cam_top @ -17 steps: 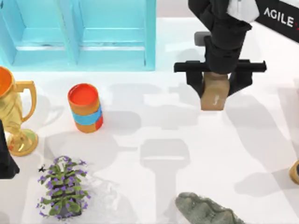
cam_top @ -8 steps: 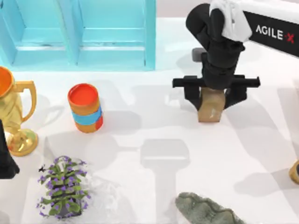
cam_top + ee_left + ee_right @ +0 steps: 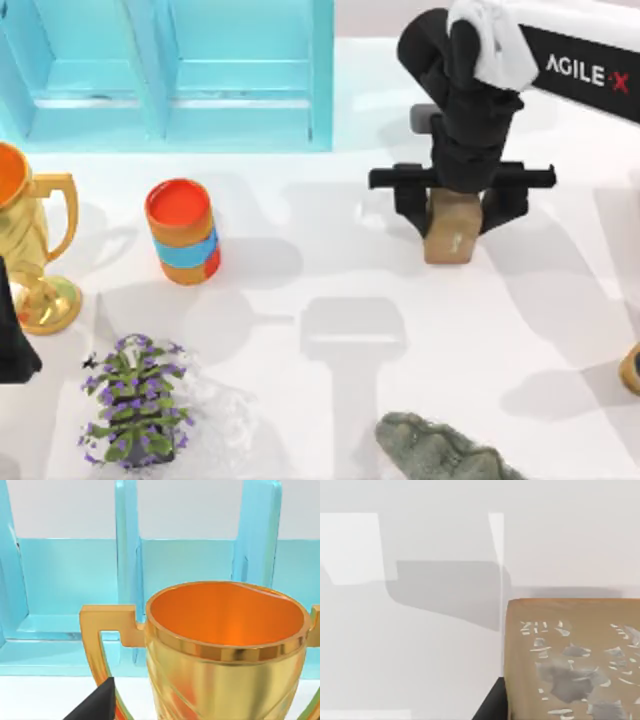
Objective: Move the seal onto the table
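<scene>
Black right arm (image 3: 470, 110), black link lettered AGILE X

The right tool (image 3: 458, 200) covers the upper end of the seal (image 3: 452, 235), and its fingers press the block from both sides. The grey-green rock (image 3: 435, 452) and the gold trophy (image 3: 30, 250) are cut off by the top view's edges. The left tool (image 3: 92, 707) shows as one dark tip.

The top view looks down at a slant on the table (image 3: 300, 290), with the shelf unit (image 3: 170, 75) along its far edge. The left wrist camera faces that shelf unit close behind the trophy (image 3: 225, 645). The right wrist camera hangs just above the seal (image 3: 572, 660).
</scene>
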{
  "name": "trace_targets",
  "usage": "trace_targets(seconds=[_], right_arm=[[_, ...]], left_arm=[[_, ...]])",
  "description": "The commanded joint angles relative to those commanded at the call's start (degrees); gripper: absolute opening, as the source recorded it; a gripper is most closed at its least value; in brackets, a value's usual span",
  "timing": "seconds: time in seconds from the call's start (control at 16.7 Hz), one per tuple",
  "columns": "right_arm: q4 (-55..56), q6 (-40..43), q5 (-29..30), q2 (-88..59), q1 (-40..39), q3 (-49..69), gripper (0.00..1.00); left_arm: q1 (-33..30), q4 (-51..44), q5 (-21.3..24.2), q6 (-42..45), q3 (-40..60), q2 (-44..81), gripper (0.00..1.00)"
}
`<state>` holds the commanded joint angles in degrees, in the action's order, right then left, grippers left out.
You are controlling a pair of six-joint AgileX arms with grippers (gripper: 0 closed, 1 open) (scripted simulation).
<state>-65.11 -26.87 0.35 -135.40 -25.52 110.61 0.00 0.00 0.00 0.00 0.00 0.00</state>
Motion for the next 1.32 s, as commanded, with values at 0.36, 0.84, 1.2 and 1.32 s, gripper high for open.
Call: trace_targets(seconds=[0.36,0.84,1.2,1.32], right_arm=[[0.00,0.00,0.00,0.00,0.00,0.00,0.90],[0.00,0.00,0.00,0.00,0.00,0.00,1.00],[-3.63,-0.42,0.01,-1.39,0.39,3.99,1.00],[-8.57,-0.66,0.04,-2.99,0.51,9.59,1.00]], left_arm=[[0.00,0.00,0.00,0.00,0.00,0.00,1.00],[0.00,0.00,0.00,0.00,0.00,0.00,1.00],[0.00,0.00,0.00,0.00,0.00,0.00,1.00],[0.00,0.00,0.00,0.00,0.00,0.00,1.00]])
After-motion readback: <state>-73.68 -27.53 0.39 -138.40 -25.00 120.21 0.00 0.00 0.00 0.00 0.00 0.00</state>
